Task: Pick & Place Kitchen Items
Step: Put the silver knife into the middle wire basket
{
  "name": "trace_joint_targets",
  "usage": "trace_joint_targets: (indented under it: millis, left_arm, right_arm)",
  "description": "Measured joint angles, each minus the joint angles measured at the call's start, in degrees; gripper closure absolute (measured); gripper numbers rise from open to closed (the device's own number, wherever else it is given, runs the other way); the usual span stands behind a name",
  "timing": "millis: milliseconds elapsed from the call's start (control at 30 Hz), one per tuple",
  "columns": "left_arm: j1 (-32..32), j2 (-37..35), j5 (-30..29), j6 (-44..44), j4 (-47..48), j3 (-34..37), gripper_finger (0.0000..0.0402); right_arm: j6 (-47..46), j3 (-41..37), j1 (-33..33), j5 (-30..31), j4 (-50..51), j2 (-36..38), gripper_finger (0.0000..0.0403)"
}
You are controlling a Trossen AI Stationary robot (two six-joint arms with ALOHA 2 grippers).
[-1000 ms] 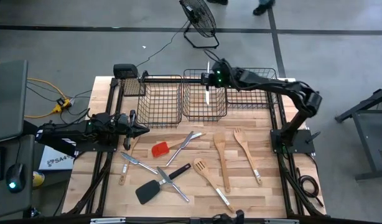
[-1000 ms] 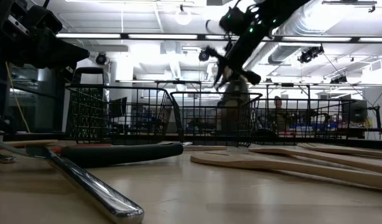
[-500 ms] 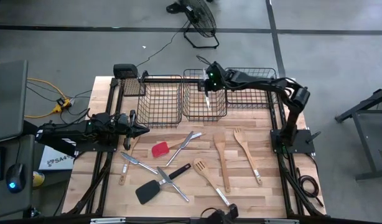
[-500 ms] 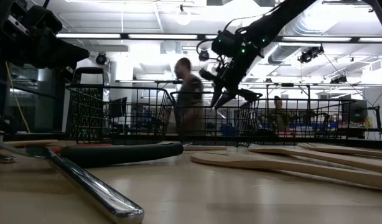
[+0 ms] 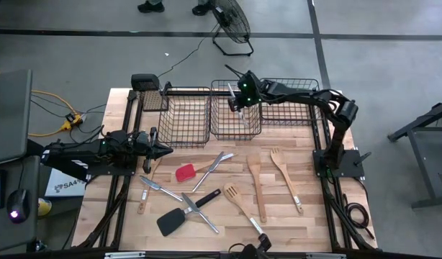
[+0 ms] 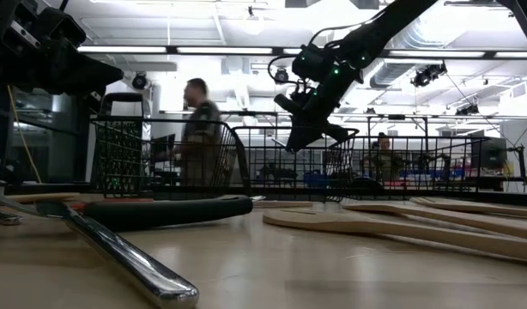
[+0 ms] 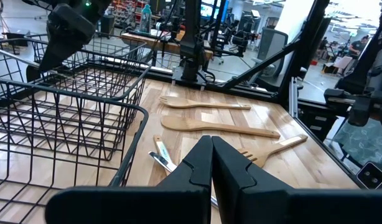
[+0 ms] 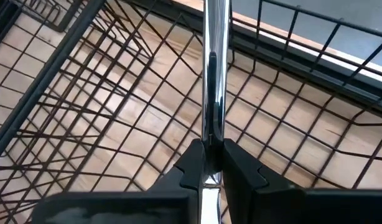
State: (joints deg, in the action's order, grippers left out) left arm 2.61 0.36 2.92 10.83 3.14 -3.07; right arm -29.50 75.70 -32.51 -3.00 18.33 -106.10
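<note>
A silver metal utensil (image 8: 214, 81) is pinched between the fingers of the right gripper (image 5: 237, 105) and hangs inside the middle wire basket (image 5: 222, 128) at the table's far side; the right wrist view shows its shiny handle over the basket's mesh floor. The other utensils lie on the wooden table (image 5: 307, 223): a red-headed spatula (image 5: 185, 173), a black turner (image 5: 172, 221), four wooden tools including a slotted turner (image 5: 232, 193), and metal cutlery (image 5: 214, 164). The left gripper (image 5: 163, 150), fingers pressed together and empty, waits at the table's left edge. A white label (image 5: 61, 187) below it reads partly "SA4". In the low view, a person (image 6: 197, 129) stands behind the baskets.
</note>
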Motion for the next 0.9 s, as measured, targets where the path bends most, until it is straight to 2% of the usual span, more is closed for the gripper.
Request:
trace_joint_targets:
  millis: [233, 467, 700, 900]
  left_arm:
    - [-0.02, 0.0, 0.01, 0.0, 0.0, 0.0, 0.0402]
    - [0.0, 0.0, 0.0, 0.0, 0.0, 0.02, 0.0402]
    - [-0.02, -0.02, 0.02, 0.0, 0.0, 0.0, 0.0402]
    - [-0.01, 0.0, 0.0, 0.0, 0.0, 0.0, 0.0402]
  right_arm:
    - [0.52, -0.04, 0.56, -1.93, 1.39, 0.41, 0.0374]
    - [1.56, 1.71, 1.95, -0.96, 2.81, 4.38, 0.0374]
    - [14.09, 7.77, 3.45, -2.31, 5.39, 4.66, 0.0373]
    - [10.29, 8.17, 4.47, 1.97, 8.51, 4.42, 0.0374]
